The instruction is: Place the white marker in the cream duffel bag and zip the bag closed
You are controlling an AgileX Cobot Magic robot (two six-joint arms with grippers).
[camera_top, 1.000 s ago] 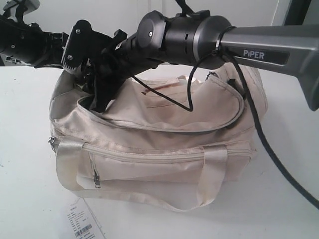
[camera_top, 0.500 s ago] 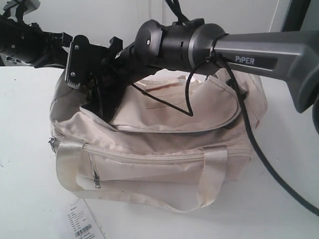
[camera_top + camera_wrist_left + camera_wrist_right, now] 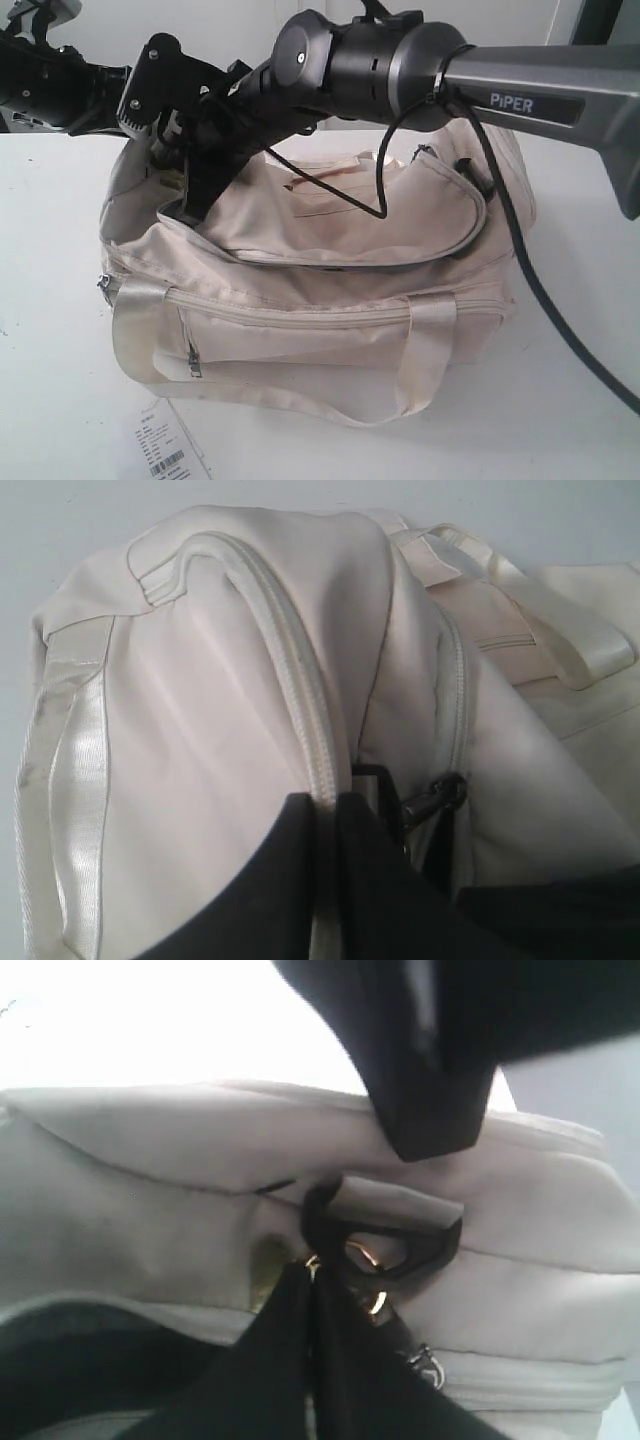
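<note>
The soft cream fabric duffel bag [image 3: 340, 290] sits mid-frame on the white tabletop [image 3: 50, 380], its curved top zipper gaping dark at the upper left end. There the right hand [image 3: 192, 200] has its fingers pressed together at a small metal ring [image 3: 362, 1255]. The left hand [image 3: 335, 825] is pinched narrow on the bag's zipper edge. The white marker shows in no view.

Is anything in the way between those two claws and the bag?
Nothing visible. The left gripper pinches the cream duffel bag at its zipper ridge; the right gripper grips it beside the black buckle.
</note>
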